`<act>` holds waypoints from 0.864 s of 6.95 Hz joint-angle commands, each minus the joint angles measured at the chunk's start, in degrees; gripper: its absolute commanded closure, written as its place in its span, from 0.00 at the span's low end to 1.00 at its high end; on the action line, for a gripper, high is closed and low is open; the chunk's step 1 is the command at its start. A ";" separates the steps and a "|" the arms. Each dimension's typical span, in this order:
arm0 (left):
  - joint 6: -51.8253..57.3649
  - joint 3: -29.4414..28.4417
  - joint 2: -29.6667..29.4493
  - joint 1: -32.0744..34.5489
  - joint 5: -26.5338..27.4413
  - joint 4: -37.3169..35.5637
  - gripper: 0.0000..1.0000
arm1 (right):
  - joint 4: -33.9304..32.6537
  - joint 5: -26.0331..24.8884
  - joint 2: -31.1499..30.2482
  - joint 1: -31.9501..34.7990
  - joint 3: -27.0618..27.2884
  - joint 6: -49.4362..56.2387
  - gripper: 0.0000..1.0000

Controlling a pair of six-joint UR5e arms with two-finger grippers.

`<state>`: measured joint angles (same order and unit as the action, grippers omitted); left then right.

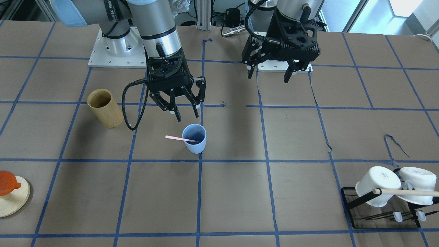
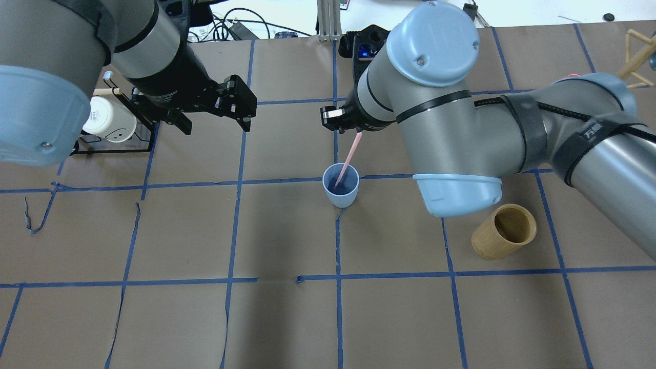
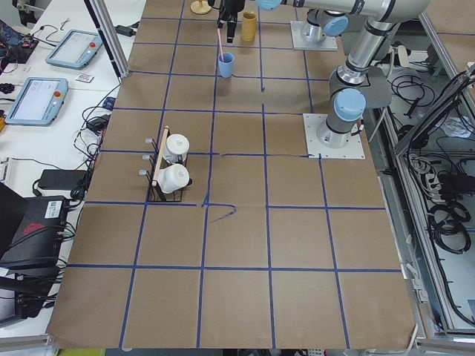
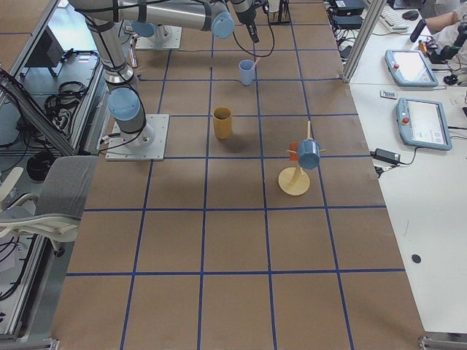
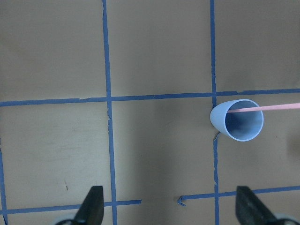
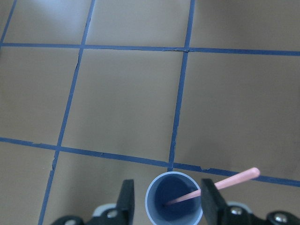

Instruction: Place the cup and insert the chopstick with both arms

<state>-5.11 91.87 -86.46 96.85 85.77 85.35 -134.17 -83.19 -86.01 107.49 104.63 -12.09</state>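
Note:
The light blue cup point(image 1: 194, 139) stands upright on the brown table near the middle. One pale pink chopstick point(image 1: 180, 138) stands in it and leans on the rim, also seen from overhead point(image 2: 349, 156). My right gripper point(image 1: 178, 111) is open and empty, just above and behind the cup. In the right wrist view its fingers point(image 6: 125, 201) straddle the cup point(image 6: 174, 211) from above, apart from the chopstick point(image 6: 225, 182). My left gripper point(image 1: 270, 76) is open and empty, off to the side. The left wrist view shows the cup point(image 5: 236, 121) ahead of it.
A tan bamboo cylinder point(image 1: 104, 108) stands beside the right arm. A black rack point(image 1: 377, 219) with two white mugs point(image 1: 377, 187) and a wooden dowel point(image 1: 408, 192) sits on the table on my left. An orange object on a wooden disc point(image 1: 8, 192) lies on my right.

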 commanded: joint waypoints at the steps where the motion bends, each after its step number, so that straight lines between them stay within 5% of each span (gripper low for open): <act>1: -0.07 0.15 0.24 0.00 0.10 -0.01 0.00 | -0.22 -0.22 -0.12 -0.43 -1.00 -0.22 0.00; 3: -0.07 0.06 0.33 0.00 0.10 -0.01 0.00 | 5.89 -0.31 0.05 -1.31 -6.16 -0.13 0.00; 6: -0.07 0.06 0.42 -0.08 0.10 0.08 0.00 | 32.30 -2.66 -0.29 -7.00 -17.95 3.54 0.00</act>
<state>-5.16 91.96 -86.06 96.78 85.89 85.40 -112.69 -84.07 -85.97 102.98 90.41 -10.76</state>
